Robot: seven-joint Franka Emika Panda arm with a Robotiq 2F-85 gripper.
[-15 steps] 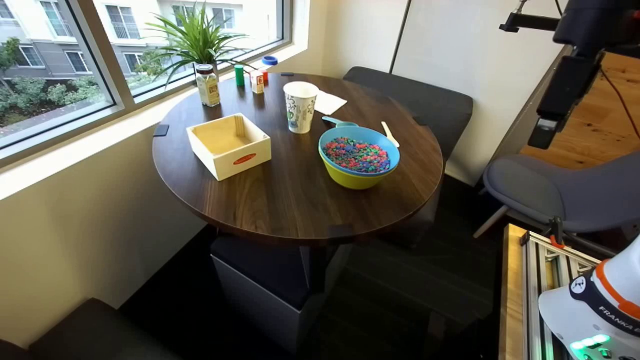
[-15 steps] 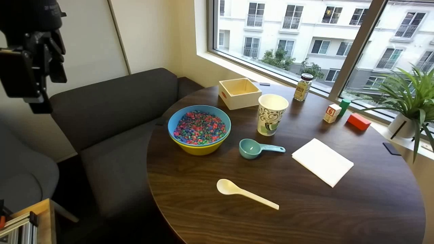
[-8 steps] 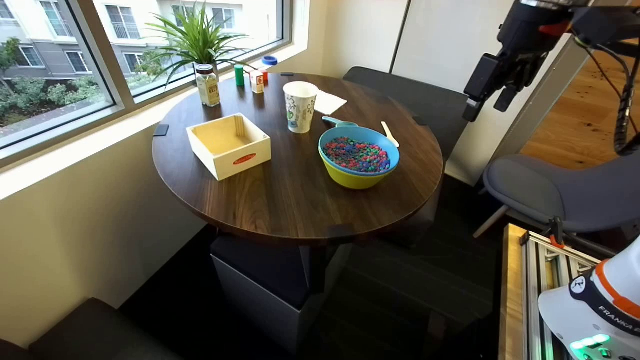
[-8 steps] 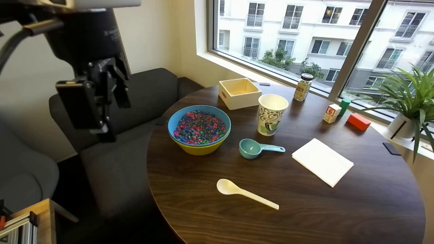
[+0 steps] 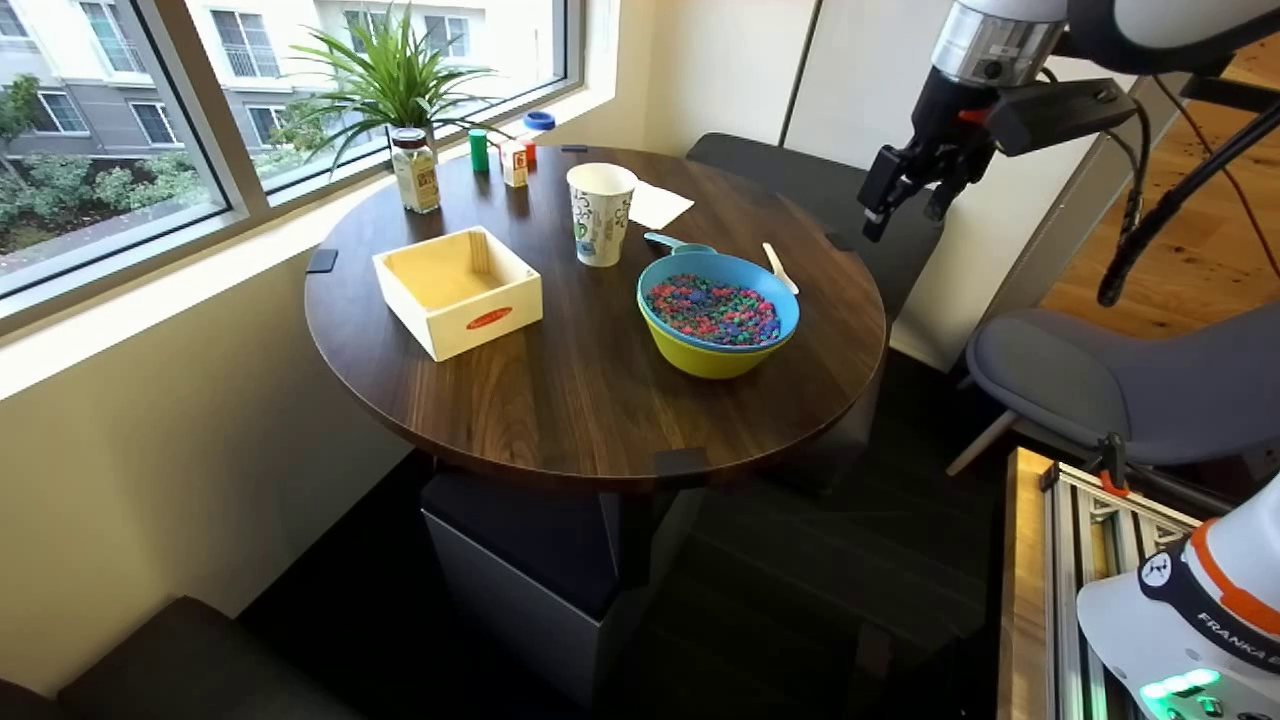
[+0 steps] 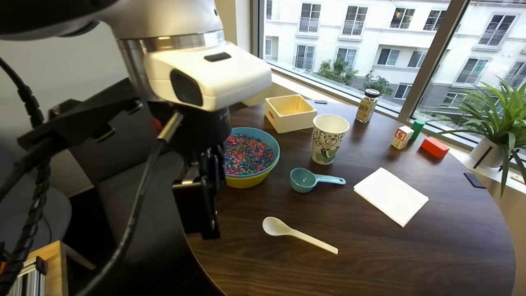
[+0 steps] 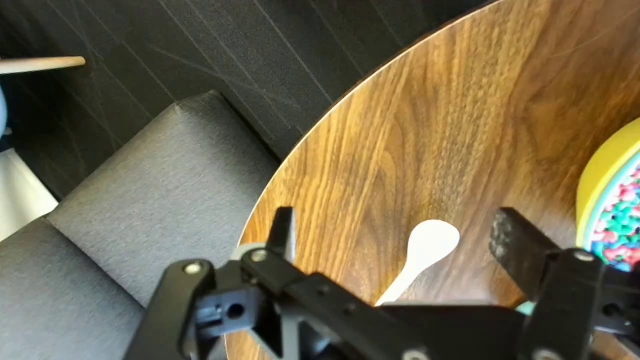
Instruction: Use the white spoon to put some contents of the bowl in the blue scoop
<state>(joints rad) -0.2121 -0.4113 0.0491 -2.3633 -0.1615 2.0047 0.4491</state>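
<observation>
Black and two-fingered, one hand [image 5: 905,218] hangs spread above one round wooden table [image 5: 580,400] in an exterior view. In an exterior view, one slender white spoon [image 6: 302,235] lies on the table near one blue scoop [image 6: 303,181] and one yellow-green bowl [image 6: 246,181] with a blue inside, holding one heap of tiny multicoloured pieces [image 6: 248,154]. In the wrist view, the spoon's head shows between two parted fingers [image 7: 517,250].

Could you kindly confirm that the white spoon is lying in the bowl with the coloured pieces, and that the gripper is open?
Not quite: the white spoon lies on the table, outside the bowl, as both exterior views show. The coloured pieces are in the bowl, and the gripper is open, as you say.
</observation>
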